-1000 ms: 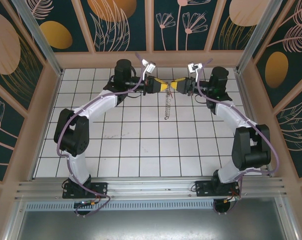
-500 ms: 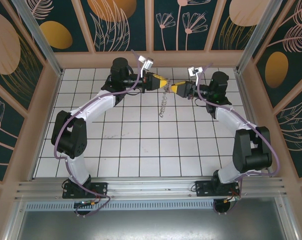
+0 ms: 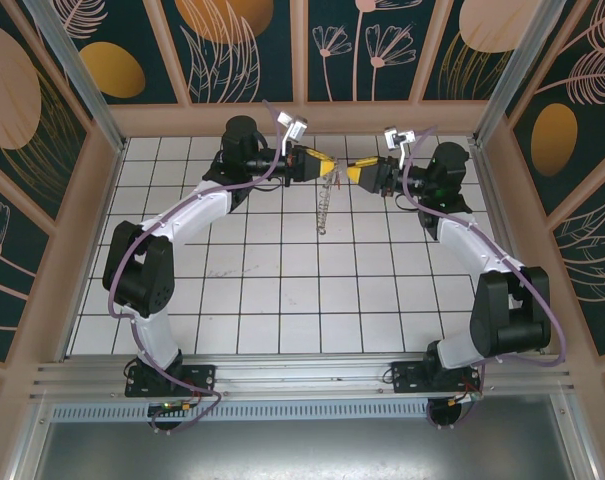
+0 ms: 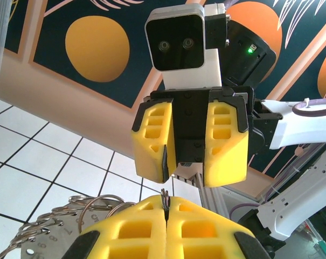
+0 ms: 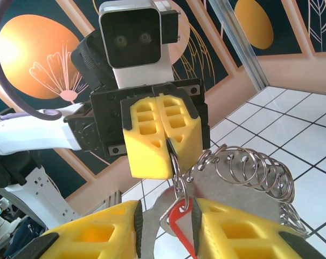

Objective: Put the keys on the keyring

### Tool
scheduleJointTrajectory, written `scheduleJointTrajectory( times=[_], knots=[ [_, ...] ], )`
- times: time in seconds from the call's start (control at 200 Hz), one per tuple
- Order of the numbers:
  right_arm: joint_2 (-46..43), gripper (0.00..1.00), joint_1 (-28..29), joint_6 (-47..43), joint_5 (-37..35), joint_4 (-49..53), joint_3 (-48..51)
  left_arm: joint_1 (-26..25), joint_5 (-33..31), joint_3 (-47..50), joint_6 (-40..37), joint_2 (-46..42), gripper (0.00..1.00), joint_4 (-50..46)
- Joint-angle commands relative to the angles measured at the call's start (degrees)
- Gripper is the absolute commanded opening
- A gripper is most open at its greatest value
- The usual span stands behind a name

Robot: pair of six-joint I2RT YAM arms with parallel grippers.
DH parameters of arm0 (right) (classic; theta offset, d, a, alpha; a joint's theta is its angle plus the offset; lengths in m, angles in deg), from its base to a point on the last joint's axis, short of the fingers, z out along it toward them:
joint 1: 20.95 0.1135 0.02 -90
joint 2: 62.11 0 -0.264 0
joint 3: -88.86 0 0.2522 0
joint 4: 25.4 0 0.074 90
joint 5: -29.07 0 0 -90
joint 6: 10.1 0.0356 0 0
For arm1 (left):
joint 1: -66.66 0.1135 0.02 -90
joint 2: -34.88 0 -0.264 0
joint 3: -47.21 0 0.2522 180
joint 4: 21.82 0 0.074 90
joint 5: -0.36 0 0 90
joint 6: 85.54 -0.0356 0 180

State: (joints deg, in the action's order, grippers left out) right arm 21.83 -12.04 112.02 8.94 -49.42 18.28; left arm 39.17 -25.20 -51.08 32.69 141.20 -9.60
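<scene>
1. My left hand (image 5: 166, 141) is clamped shut on the keyring (image 5: 174, 157). The ring chain (image 5: 249, 167) hangs off it, below and to one side of the fingertips.
2. My right hand (image 4: 188, 172) sits at a narrow gap, nearly tip to tip with the left. The red-headed key (image 5: 179, 222) hangs from the keyring, just beyond its fingertips.
3. Risk: if the key isn't fully threaded, the key drops to the table (image 3: 282, 280).
4. Risk: the left pinch is on thin wire. A sideways push from the right hand could twist the ring out, and the whole chain falls.
5. Risk: the chain swings and snags the key, or the close fingertips collide.
</scene>
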Motion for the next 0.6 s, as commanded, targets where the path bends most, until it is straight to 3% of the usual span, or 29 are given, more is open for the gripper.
scheduleJointTrajectory(
  times=[0.0, 0.19, 0.29, 0.44, 0.596],
  knots=[
    [0.9, 0.32, 0.9, 1.4, -0.4, -4.2, -0.4, 0.0, 0.6, -0.3, 0.9, -2.2, 0.00, 3.2],
    [2.7, 0.31, 2.4, 1.9, -1.0, -5.0, -1.8, 0.0, 0.6, -0.3, 1.2, -2.2, 0.00, 3.7],
    [3.1, 0.22, 2.9, 1.9, -0.8, -5.1, -2.0, 0.0, 0.4, -0.3, 1.4, -2.2, 0.00, 3.8],
    [2.4, 0.00, 2.9, 1.4, -0.3, -5.1, -0.5, 0.0, -0.8, -0.1, 1.5, -2.4, 0.00, 4.0],
    [1.3, 0.00, 3.2, 1.1, -0.6, -5.2, 1.9, 0.0, -2.3, 0.9, 3.0, -3.0, 0.00, 6.5]
  ],
)
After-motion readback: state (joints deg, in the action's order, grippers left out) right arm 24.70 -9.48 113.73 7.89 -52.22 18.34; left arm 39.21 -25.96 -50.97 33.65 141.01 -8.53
